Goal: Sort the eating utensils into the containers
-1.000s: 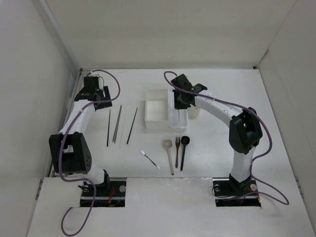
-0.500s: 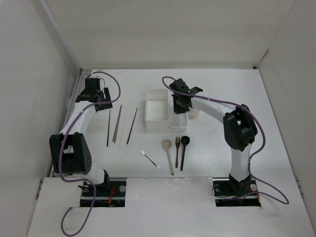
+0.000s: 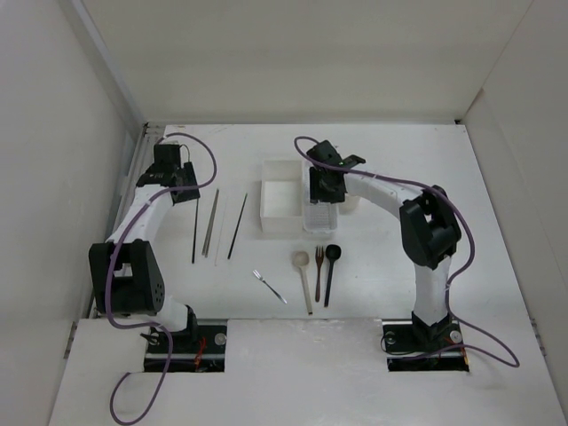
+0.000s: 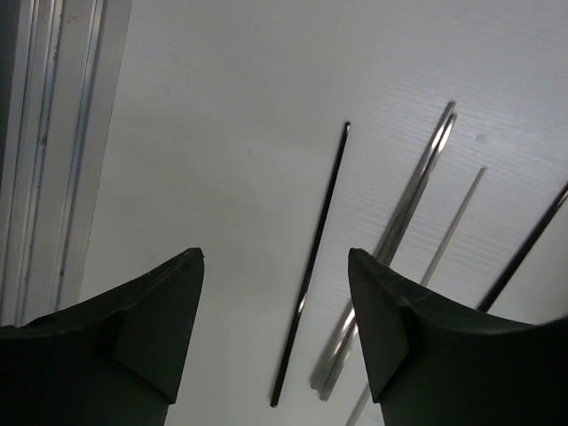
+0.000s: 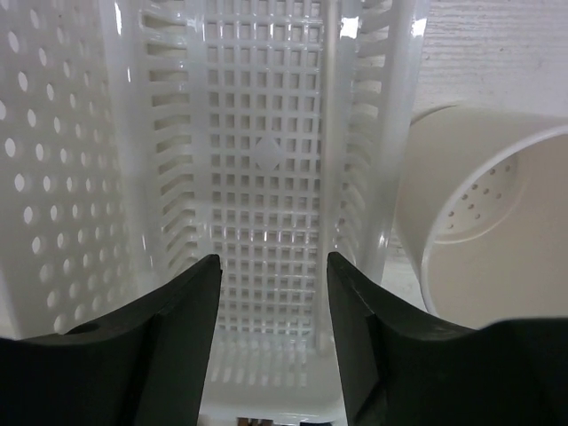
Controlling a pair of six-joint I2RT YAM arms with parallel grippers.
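Your white table carries everything, with the two arms reaching from the near edge toward its far half.

Your left gripper hangs over the far left of the table. Its fingers are spread, with nothing between them. Your right gripper sits directly above the white perforated oblong tray. Its fingers are parted too, and in the right wrist view only the tray's grid floor shows between them.

The three containers stand together at the middle of the far half. The white square box is on the left, with the tray right against its right side. The small round beige cup stands just beside the tray on the right. In the right wrist view the cup has small holes in its base.

The chopsticks lie loose on the table to the left of the box, to the right of your left gripper. From left to right they are a long black chopstick, a silvery pair lying together, a thin pale chopstick and a dark chopstick.

The other utensils lie near the tray's front end. The pale wooden spoon, the brown wooden fork and the black spoon lie side by side. The small silver fork lies tilted, apart to their left.
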